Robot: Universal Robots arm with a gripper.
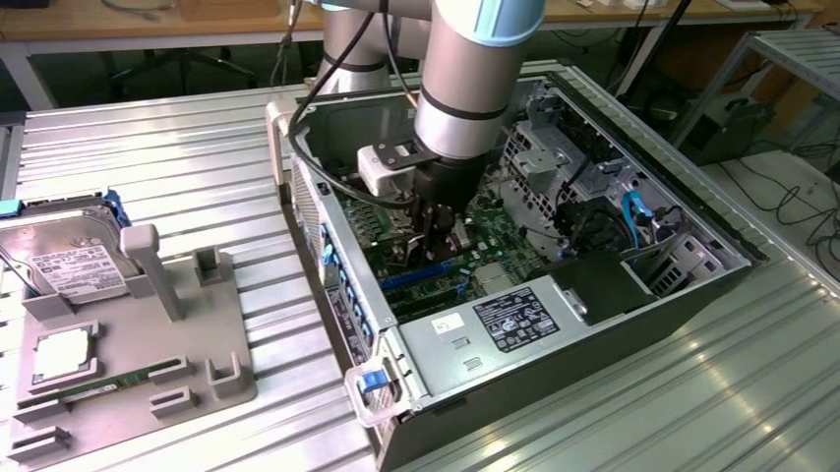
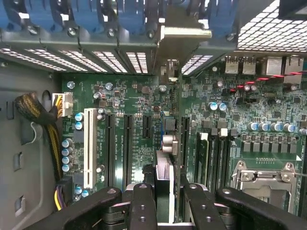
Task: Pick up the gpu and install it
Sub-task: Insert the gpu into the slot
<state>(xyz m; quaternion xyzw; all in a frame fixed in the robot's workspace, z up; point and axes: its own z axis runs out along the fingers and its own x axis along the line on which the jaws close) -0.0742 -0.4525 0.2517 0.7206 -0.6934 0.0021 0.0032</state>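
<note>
1. The arm reaches down into the open computer case, which lies on its side on the ribbed metal table.
2. The gripper sits low over the green motherboard, among the expansion slots.
3. In the wrist view the gripper has its two black fingers closed on the gpu, which is seen edge-on between them.
4. The gpu stands upright on its edge, running from the fingers toward the rear wall of the case. Its silver bracket stands against the slot openings of that wall, beside the blue retaining clips.
5. The card lies in line with the black slots on the motherboard; a white slot is further off to one side. Whether the card's edge is fully seated in a slot cannot be told.
6. A yellow and black cable bundle runs to a white connector at the board's edge.
7. The processor socket and memory slots lie on the other side of the card.
8. In the exterior view, a grey fixture tray sits on the table at the exterior view's left, well apart from the case. It holds a hard drive with a white label, a processor and a memory stick.
9. The power supply with its label occupies the near corner of the case.
</note>
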